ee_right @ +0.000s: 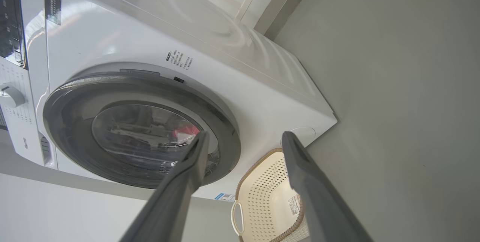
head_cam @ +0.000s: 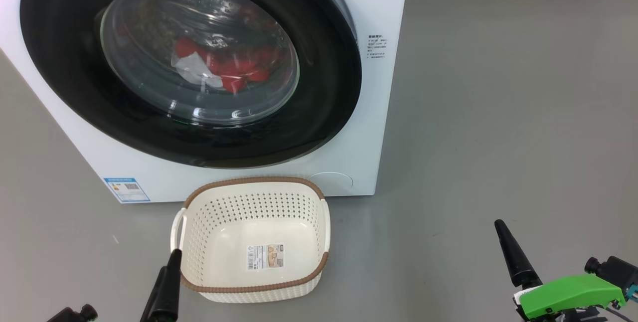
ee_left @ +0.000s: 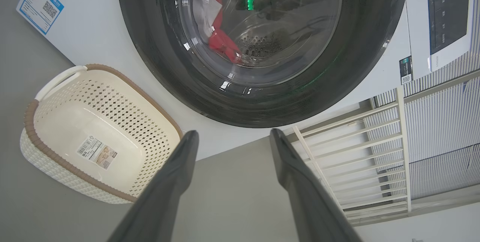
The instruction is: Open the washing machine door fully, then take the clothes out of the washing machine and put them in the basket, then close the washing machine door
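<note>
The white washing machine (head_cam: pixel 379 112) stands on the floor, and the washing machine door (head_cam: pixel 65 78), black-rimmed with a glass bowl, lies against its front. Through the glass I see the clothes (head_cam: pixel 234 65), red with a white part, in the drum. The basket (head_cam: pixel 254 181), cream with a brown rim, sits empty on the floor just in front of the machine. My left gripper (ee_left: pixel 234 133) is open and holds nothing; its finger (head_cam: pixel 167 282) is beside the basket's near left corner. My right gripper (ee_right: pixel 245 134) is open too, and its finger (head_cam: pixel 513 252) is low at the right, well away from the basket.
Grey floor (head_cam: pixel 498 112) spreads wide to the right of the machine. A white slatted rack (ee_left: pixel 356 152) stands beside the machine. The machine's control panel (ee_left: pixel 448 13) is at the top of its front. A blue label (head_cam: pixel 126 189) marks the front's lower left corner.
</note>
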`<state>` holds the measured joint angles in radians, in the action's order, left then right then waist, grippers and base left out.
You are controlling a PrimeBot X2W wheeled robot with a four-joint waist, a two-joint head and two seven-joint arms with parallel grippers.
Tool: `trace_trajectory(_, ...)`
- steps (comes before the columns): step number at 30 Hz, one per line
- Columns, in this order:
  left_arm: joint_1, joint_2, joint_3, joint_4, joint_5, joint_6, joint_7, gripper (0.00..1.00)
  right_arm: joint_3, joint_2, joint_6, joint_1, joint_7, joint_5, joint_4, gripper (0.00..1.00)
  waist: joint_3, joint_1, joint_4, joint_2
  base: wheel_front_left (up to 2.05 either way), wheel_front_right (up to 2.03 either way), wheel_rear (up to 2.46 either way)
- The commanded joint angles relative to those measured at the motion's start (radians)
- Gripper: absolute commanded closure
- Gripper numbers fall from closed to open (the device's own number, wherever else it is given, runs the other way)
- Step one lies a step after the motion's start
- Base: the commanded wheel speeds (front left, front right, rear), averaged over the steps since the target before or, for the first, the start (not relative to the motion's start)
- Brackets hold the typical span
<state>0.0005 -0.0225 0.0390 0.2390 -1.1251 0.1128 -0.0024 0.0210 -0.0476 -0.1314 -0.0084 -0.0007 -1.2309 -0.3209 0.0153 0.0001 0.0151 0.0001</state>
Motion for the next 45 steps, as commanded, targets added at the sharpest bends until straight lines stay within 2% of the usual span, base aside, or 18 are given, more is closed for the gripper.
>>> trace_trajectory(1,-0.013,-0.015,0.009,-0.036,0.033,-0.005,-0.012,0.00,-0.010,-0.018,0.000,-0.030,-0.014,0.031,0.030,0.00,0.000,-0.0001,0.000,-0.0001,0.00,0.00,0.00)
trace_trajectory(45,0.020,-0.047,-0.040,-0.139,0.595,-0.061,-0.141,0.00,-0.055,-0.028,0.000,-0.008,-0.143,0.507,0.066,0.00,0.006,-0.0001,0.008,-0.0001,0.00,0.00,0.00)
